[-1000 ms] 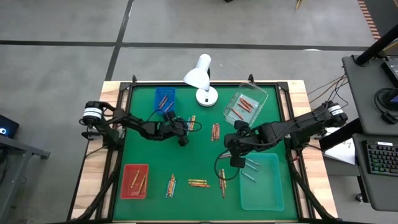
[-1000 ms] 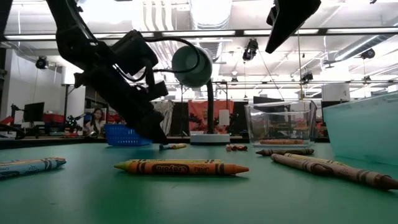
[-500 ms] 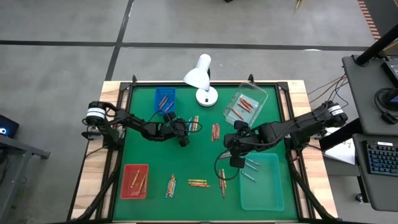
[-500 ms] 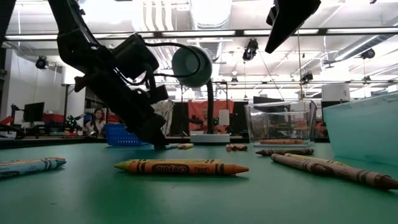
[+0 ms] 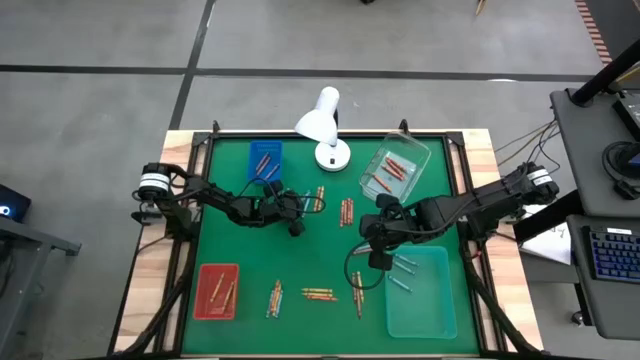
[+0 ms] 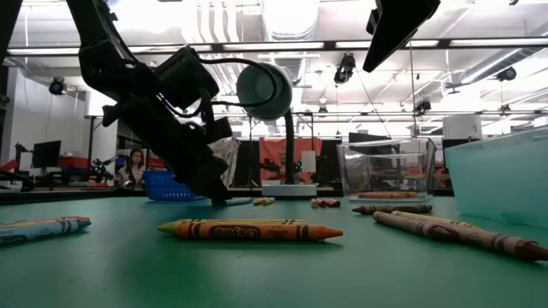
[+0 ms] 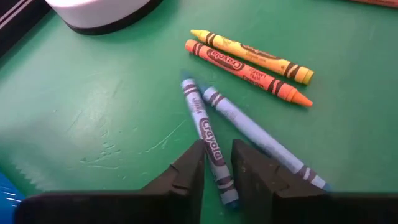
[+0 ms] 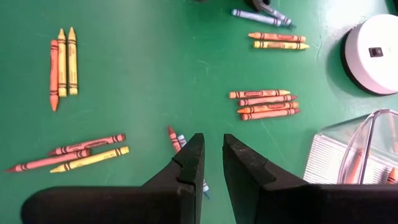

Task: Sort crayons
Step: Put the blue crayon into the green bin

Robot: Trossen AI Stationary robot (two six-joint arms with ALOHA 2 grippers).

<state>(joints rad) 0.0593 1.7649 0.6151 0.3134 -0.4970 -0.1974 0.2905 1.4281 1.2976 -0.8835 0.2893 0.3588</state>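
Note:
My left gripper [image 7: 217, 168] is down on the green mat at mid-left [image 5: 298, 215], closing on a blue crayon [image 7: 208, 134] that lies flat. A second blue crayon [image 7: 249, 130] lies beside it, running past the outside of one finger. Just beyond them lie a yellow crayon [image 7: 249, 55] and an orange crayon [image 7: 249, 71], side by side. My right gripper [image 8: 213, 146] hangs high by the far left corner of the pale tray [image 5: 420, 300], slightly open, with nothing between its fingers. Loose crayons lie in small groups on the mat [image 5: 346, 211] [image 5: 319, 294]. My left gripper has the blue crayon between its two fingers on the wrapped half toward its near end [image 7: 216, 155]. The fingers slant down from the table's left and lie across the crayon. It lies flat on the mat, its far tip [image 7: 186, 82] pointing away from the gripper.
A white desk lamp [image 5: 322, 130] stands at the far middle. A blue tray [image 5: 264, 160] sits far left, a red tray [image 5: 217, 292] near left, and a clear tub [image 5: 395, 170] far right; all hold crayons. More crayon groups lie near the front [image 5: 274, 298] [image 5: 358, 295].
My left gripper has sunk a little onto the mat by the blue crayons. The yellow and orange pair beside it has slid a little toward the table's right. My right arm has kept still.

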